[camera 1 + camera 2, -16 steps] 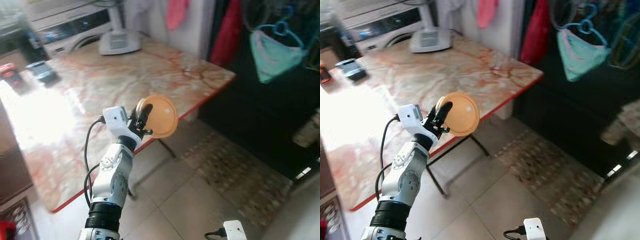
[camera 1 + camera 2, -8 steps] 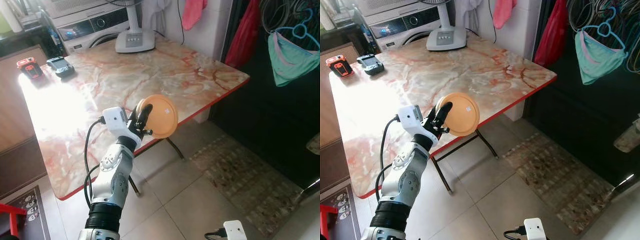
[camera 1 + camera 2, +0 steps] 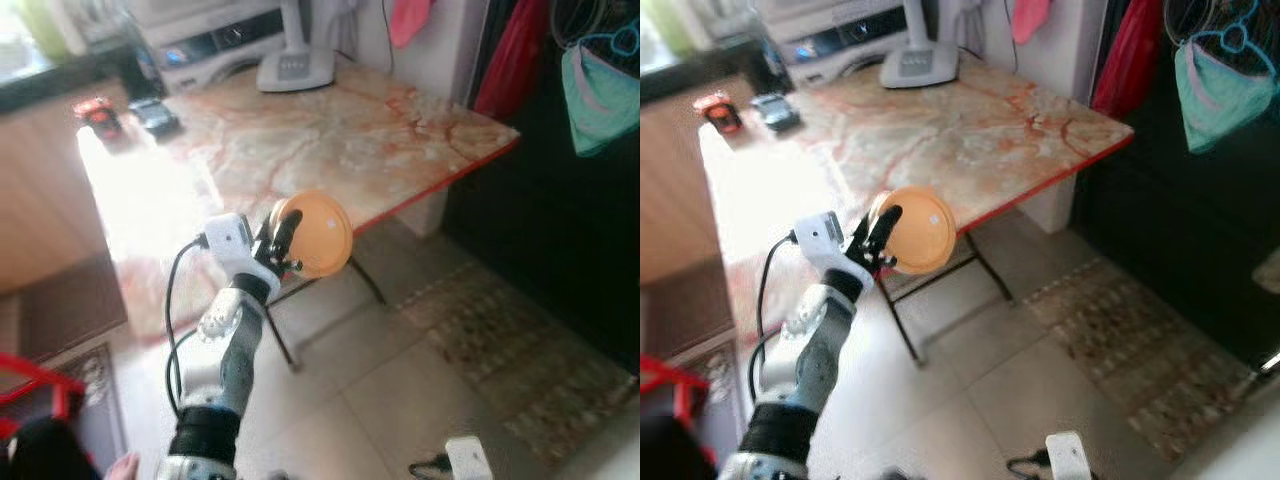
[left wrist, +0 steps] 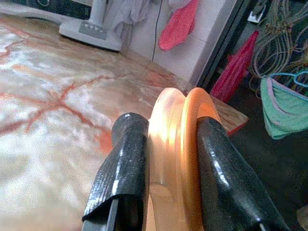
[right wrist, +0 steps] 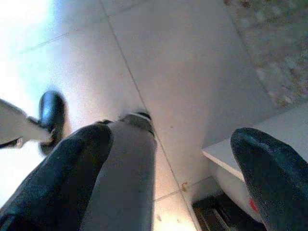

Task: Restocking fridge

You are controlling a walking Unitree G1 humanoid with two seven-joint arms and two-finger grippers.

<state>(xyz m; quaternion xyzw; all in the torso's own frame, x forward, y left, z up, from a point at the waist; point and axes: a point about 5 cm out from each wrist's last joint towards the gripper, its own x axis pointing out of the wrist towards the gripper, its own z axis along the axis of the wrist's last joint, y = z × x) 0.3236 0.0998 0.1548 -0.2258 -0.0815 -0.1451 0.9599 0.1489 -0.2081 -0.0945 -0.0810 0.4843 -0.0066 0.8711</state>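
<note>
Tiled floor [image 3: 400,400] and a patterned mat [image 3: 520,350] make up the near ground, with no fridge visible; the frames are blurred, consistent with walking.

1. Right gripper [image 5: 163,159]: hangs low over the floor, fingers spread apart with nothing between them. The arm moves along with the body.
2. Left gripper [image 3: 283,240]: raised at chest level ahead of the body, clamped on the rim of an orange lidded container [image 3: 318,235]. The left wrist view shows one black finger [image 4: 122,168] on each face, so the disc stands on edge. Judgement: this pinch across the flat faces keeps the item from rotating in transit.
3. Marble-patterned table [image 3: 330,130]: just beyond the container, red-edged, on folding legs.
4. Far end of the table: a fan base [image 3: 293,68], two small devices [image 3: 155,115] and a washing machine [image 3: 215,40] behind.
5. Right background: garments on hangers [image 3: 600,80] against a dark opening.
</note>
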